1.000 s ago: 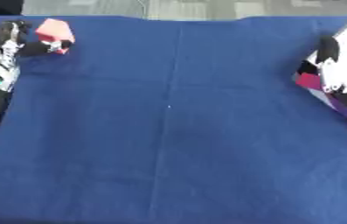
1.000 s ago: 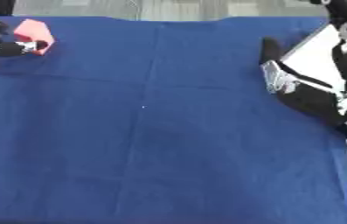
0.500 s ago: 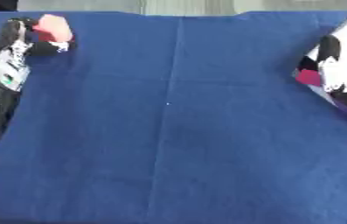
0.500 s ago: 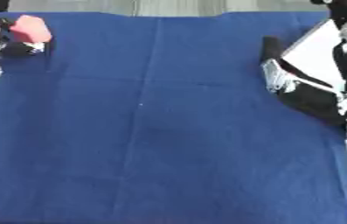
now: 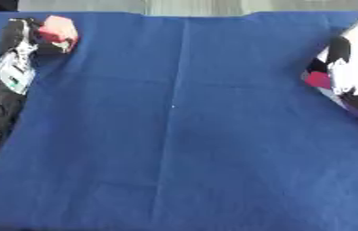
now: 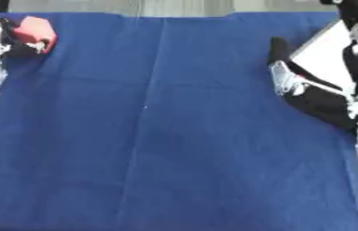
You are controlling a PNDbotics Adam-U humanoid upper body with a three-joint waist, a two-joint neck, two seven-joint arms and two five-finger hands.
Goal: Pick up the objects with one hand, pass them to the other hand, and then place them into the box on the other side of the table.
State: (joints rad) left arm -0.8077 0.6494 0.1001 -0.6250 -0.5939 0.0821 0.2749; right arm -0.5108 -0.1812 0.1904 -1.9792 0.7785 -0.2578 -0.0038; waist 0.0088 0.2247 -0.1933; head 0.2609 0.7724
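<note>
Left eye view: right hand [image 5: 347, 76] half cut off

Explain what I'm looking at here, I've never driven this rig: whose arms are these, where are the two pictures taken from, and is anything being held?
Both pictures come from the two eyes of a stereo camera in the robot's head, looking down at a table under a blue cloth. They show the same moment. The black-and-silver arm along the left edge is the robot's left arm; its left hand sits at the far left corner, fingers around a small red block. At the right edge is the robot's right hand, black with silver parts, next to a white and black shape I cannot identify. I cannot tell whether that hand's fingers are open.
</note>
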